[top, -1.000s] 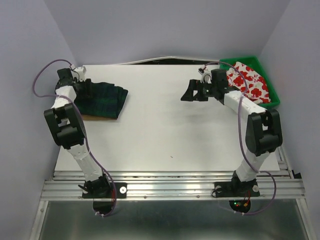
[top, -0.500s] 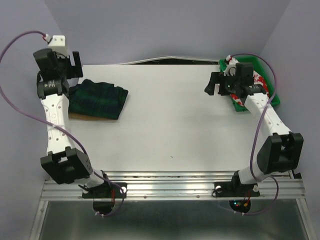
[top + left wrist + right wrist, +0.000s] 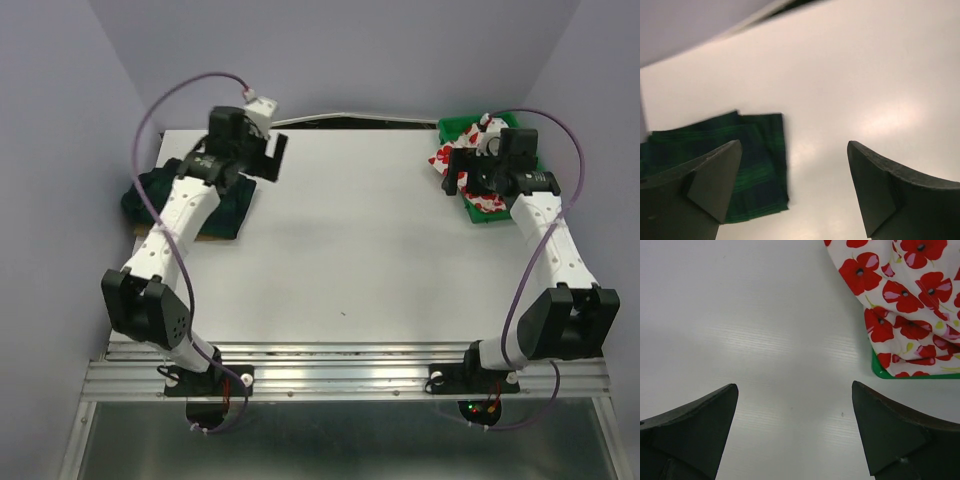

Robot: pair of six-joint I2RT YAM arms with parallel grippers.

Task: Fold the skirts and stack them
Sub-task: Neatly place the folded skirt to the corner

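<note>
The dark green-navy plaid skirt (image 3: 228,206) lies folded at the table's back left, and it also shows in the left wrist view (image 3: 757,150). A thin tan-brown edge (image 3: 205,237) shows under it. My left gripper (image 3: 268,160) is open and empty above the plaid skirt's right edge; the left wrist view shows it (image 3: 795,192) over bare table beside the fabric. The white skirt with red flowers (image 3: 487,203) lies in the green bin and hangs over its rim (image 3: 900,300). My right gripper (image 3: 455,172) is open and empty just left of the bin (image 3: 795,432).
The green plastic bin (image 3: 465,127) stands at the table's back right corner; its near rim (image 3: 890,375) shows in the right wrist view. The white table (image 3: 340,250) is walled by lilac panels at left, back and right. Purple cables loop above both arms.
My left arm swung from the back left corner rightward, over the plaid skirt's right edge. My right gripper moved right and back to the bin's left rim. Both stayed open.
</note>
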